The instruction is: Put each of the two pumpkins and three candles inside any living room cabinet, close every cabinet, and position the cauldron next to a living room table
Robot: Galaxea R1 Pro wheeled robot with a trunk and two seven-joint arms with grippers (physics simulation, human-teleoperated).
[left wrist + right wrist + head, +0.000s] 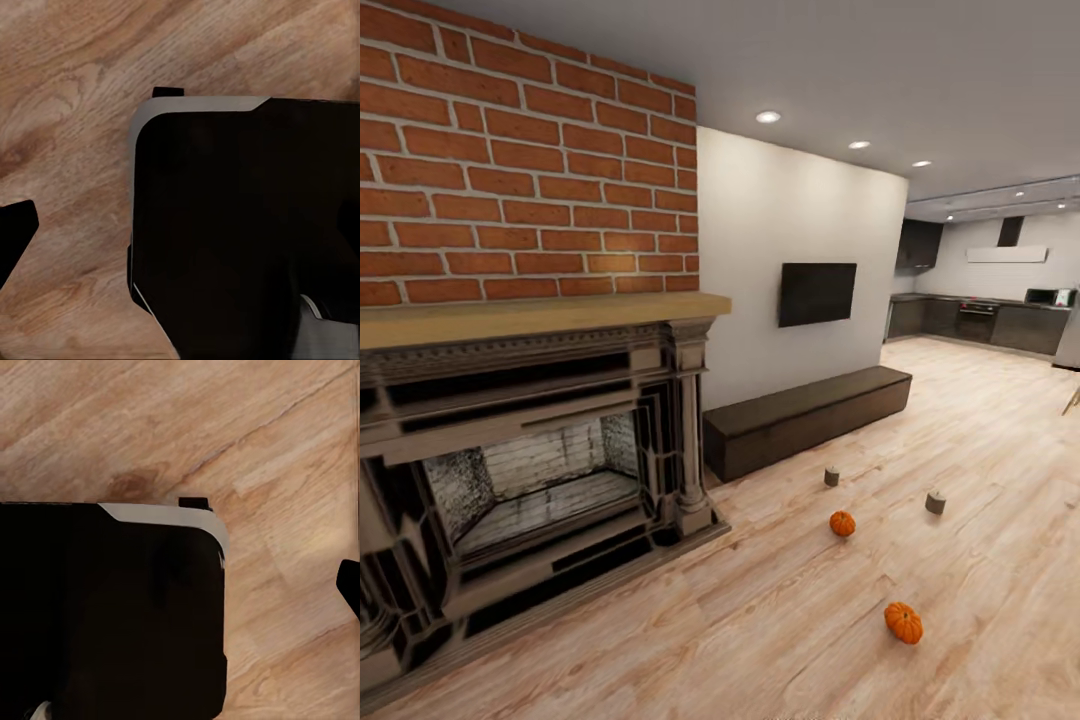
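1. You can't tell how either gripper's jaws stand; both wrist cameras face the floor (67,90).
2. Roll carelessly and your base knocks the near pumpkin (904,622).
3. Beyond lie another pumpkin (842,523) and two candles (832,476), (935,502); the cabinet (805,417) stands shut.

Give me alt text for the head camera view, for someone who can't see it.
Two orange pumpkins and two beige candles lie on the wooden floor before a low dark cabinet, its doors shut. A brick fireplace stands left.
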